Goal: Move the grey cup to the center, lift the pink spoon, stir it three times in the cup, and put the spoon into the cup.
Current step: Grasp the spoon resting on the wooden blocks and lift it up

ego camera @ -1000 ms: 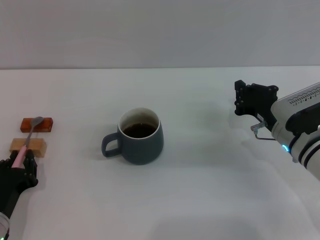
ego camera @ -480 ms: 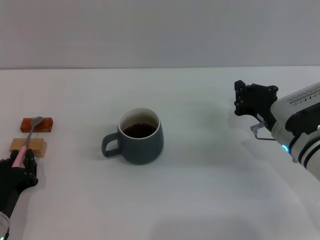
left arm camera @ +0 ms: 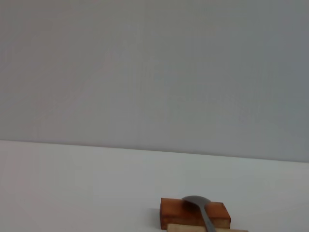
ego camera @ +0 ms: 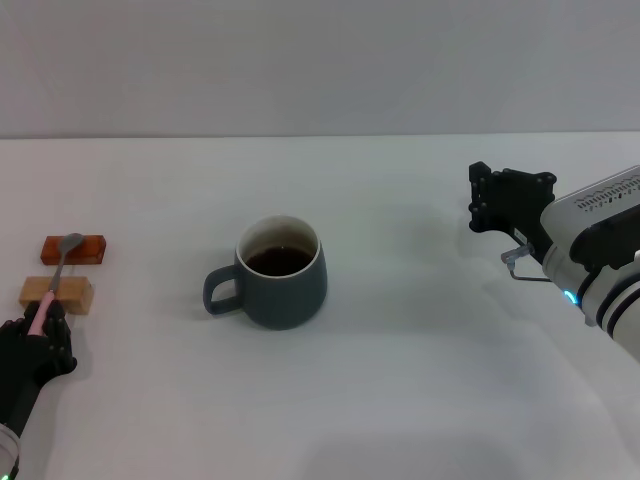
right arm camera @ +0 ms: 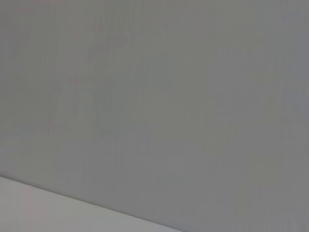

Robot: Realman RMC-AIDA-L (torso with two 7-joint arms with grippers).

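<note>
Near the middle of the white table (ego camera: pixel 420 400), the grey cup (ego camera: pixel 282 275): upright, loop handle turned toward the robot's left, dark brown liquid inside the cream rim. Well apart from both arms.

At the far left edge of the table, the pink spoon (ego camera: pixel 55 282), laid across two small blocks. Grey metal bowl resting on the orange-brown block (ego camera: pixel 73 248), the farther one; neck crossing the pale tan block (ego camera: pixel 56 293), the nearer one. Pink handle end running back into the black fingers of the left gripper (ego camera: pixel 36 325), low at the table's left edge. Fingers clenched around the tip of the handle, spoon not yet lifted off the blocks. Seen from the left wrist: only the spoon's bowl and neck over the orange-brown block, a sliver of the tan block at the frame's edge, white table and grey wall (left arm camera: pixel 154 72) beyond.

On the right side, the right gripper (ego camera: pixel 510 205), held above the table, well away from the cup, nothing in it. Clenched shut. From the right wrist: only grey wall and a corner of table.
</note>
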